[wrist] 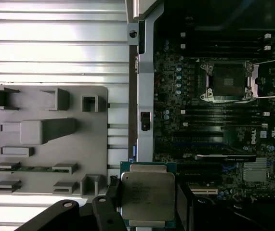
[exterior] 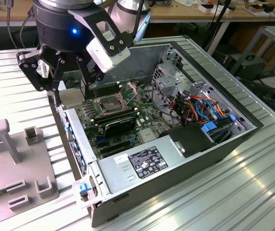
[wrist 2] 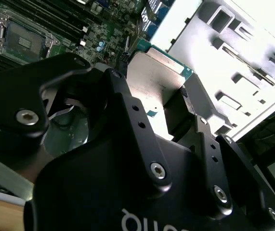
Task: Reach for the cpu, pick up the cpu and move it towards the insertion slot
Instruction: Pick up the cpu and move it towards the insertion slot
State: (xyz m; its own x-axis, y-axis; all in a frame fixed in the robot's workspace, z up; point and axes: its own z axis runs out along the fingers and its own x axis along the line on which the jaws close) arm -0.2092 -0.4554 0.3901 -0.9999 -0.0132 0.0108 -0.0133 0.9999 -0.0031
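Observation:
The cpu (exterior: pixel 72 98) is a thin pale silvery square held flat between my gripper's (exterior: pixel 72 92) black fingers, above the left wall of the open computer case. Both wrist views show it as well: the cpu (wrist: pixel 148 195) with its green border sits between the fingers (wrist: pixel 109 208), and the gripper (wrist 2: pixel 162 113) is shut on the cpu (wrist 2: pixel 156 77). The insertion slot (exterior: pixel 109 103) lies on the motherboard to the exterior view's right of the chip, its hinged bracket (exterior: pixel 130 89) raised. In the wrist views the insertion slot (wrist: pixel 226 82) (wrist 2: pixel 24 41) is uncovered, with a dark centre.
A grey fixture plate (exterior: pixel 12 163) (wrist: pixel 45 139) with raised holders lies on the ridged metal table at the exterior view's left. Inside the case are long memory slots (wrist: pixel 219 115), a black card (exterior: pixel 120 126), a drive cage (exterior: pixel 168 79), coloured cables (exterior: pixel 202 108) and a labelled metal box (exterior: pixel 147 163).

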